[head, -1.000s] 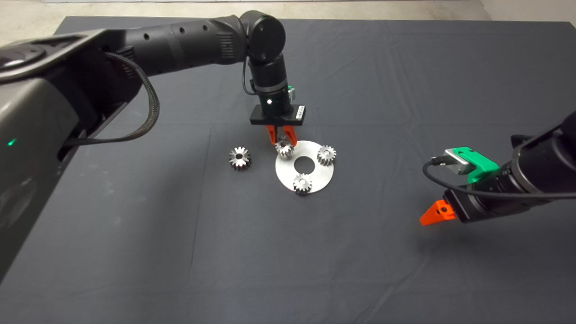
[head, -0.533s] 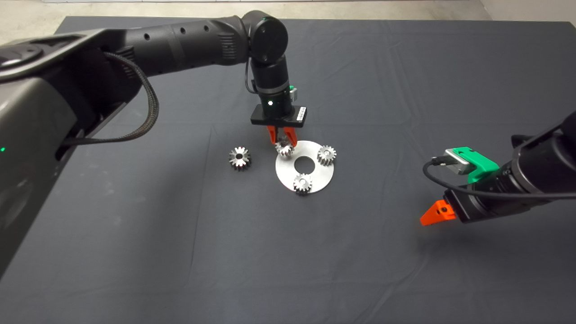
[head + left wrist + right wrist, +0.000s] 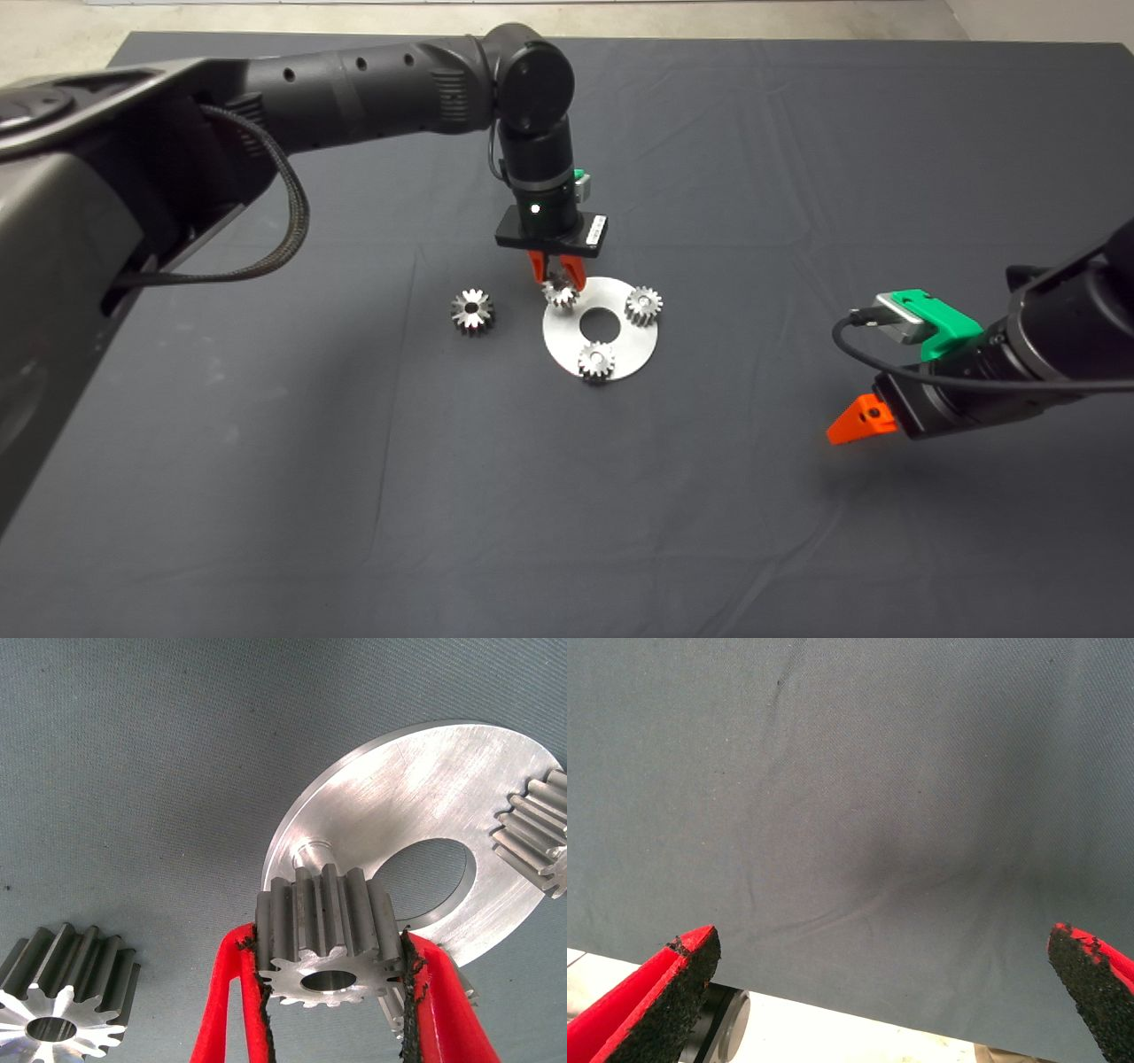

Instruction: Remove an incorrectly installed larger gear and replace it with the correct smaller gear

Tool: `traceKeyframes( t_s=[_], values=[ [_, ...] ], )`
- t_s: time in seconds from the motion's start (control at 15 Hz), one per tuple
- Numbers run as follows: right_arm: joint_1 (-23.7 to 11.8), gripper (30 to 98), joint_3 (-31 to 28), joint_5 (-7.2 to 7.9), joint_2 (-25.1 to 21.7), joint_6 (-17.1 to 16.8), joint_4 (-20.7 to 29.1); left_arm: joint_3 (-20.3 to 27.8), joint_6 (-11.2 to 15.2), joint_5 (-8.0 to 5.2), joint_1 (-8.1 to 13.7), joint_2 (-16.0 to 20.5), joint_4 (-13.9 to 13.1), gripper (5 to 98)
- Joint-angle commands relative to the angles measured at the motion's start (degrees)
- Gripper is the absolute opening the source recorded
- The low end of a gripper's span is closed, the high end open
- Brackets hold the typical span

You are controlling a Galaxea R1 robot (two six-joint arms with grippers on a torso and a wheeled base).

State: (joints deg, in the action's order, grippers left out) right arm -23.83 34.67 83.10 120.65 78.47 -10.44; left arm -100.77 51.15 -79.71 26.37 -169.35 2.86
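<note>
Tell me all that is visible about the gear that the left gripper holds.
The smaller gear is shiny steel with straight teeth and a round centre hole. The left gripper is shut on it, black pads pressing two opposite sides. It hangs above the round metal plate, close to a short bare peg, not yet seated on it. The head view places it over the plate's left edge.

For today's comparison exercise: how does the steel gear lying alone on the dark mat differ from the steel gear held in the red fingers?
The lone larger gear rests free on the mat; the smaller gear is clamped by the left gripper above the round aluminium plate. The lone gear looks bigger. Both are toothed steel with round centre holes.
</note>
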Motion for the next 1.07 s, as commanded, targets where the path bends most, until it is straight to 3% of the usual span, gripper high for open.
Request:
traceKeyframes(
  t_s=[0.0, 1.0],
  values=[
    [-1.22, 97.8, -0.21, -0.31, -0.1, 0.1, 1.47, -0.03, -0.26, -0.53, -1.32, 0.11, 1.97, 21.2],
    [-1.22, 97.8, -0.14, -0.31, -0.1, 0.19, 1.56, -0.69, -0.61, -0.79, -1.4, 0.11, 1.79, 26.9]
  ],
)
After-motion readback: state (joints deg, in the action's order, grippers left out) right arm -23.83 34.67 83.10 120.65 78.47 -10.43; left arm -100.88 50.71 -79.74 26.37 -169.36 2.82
